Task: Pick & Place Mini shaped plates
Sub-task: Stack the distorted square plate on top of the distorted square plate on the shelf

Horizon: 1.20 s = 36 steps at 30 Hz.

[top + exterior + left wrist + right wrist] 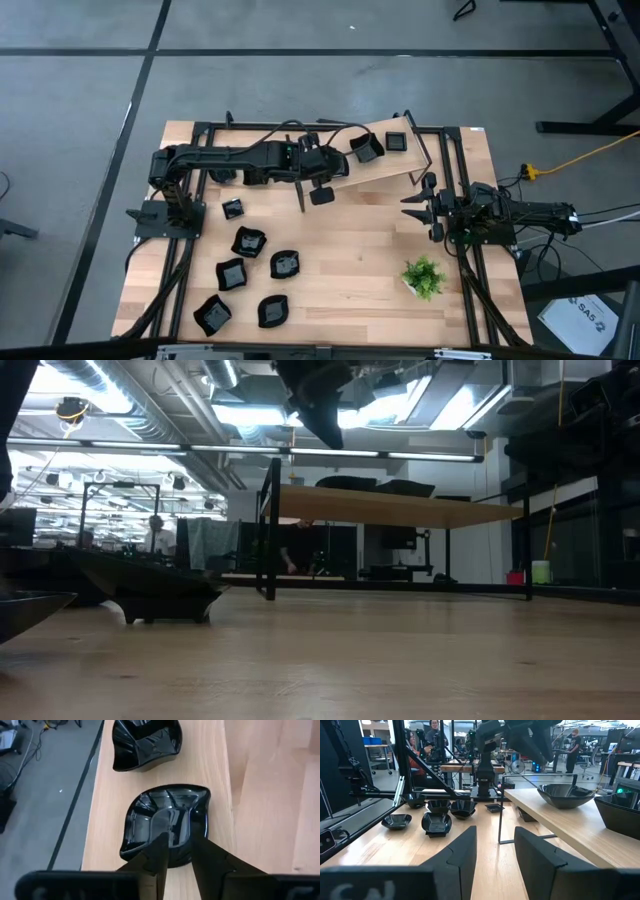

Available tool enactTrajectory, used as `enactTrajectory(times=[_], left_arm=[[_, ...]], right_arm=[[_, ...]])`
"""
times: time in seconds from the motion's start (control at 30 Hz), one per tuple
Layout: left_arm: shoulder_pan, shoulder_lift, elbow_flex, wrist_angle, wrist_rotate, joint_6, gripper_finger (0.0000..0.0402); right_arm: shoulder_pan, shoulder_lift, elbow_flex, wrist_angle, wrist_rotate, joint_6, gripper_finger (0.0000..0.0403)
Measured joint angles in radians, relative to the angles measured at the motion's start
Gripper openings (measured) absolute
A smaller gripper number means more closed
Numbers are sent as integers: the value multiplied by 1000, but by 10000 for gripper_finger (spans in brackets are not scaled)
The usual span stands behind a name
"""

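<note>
Two glossy black mini plates (365, 148) (397, 141) rest on their bases on a raised wooden shelf (340, 178) at the table's far side. My left gripper (180, 837) hangs slanting down over the near rim of the left one (167, 817), with its fingers a little open. The right wrist view shows it (547, 760) clear above that plate (565, 795). The second shelf plate (145, 742) lies just beyond. Several more plates (248, 241) sit on the table's near left. My right gripper (412, 207) waits open and level at the right.
A small green potted plant (424, 276) stands near the right front. The shelf stands on thin black legs (300, 195) (422, 160), with room under it (400, 560). Black frame rails (185, 260) run along both table sides. Bare wood lies in the table's middle (350, 240).
</note>
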Motion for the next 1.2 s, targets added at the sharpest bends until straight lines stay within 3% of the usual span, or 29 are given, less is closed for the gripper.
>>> enactTrajectory(times=[0.33,0.47,0.63,0.9,1.2], left_arm=[[-35,-33,-4,-187,-1,-66,62],[-36,-72,-61,-177,-1,-72,55],[-38,-162,-197,-108,-9,-106,52],[-31,-399,-515,180,-24,-155,51],[-15,-603,-771,284,-27,-296,48]], right_arm=[[0,0,0,0,0,0,132],[0,0,0,0,0,0,132],[0,0,0,0,0,0,132],[0,0,0,0,0,0,132],[0,0,0,0,0,0,132]])
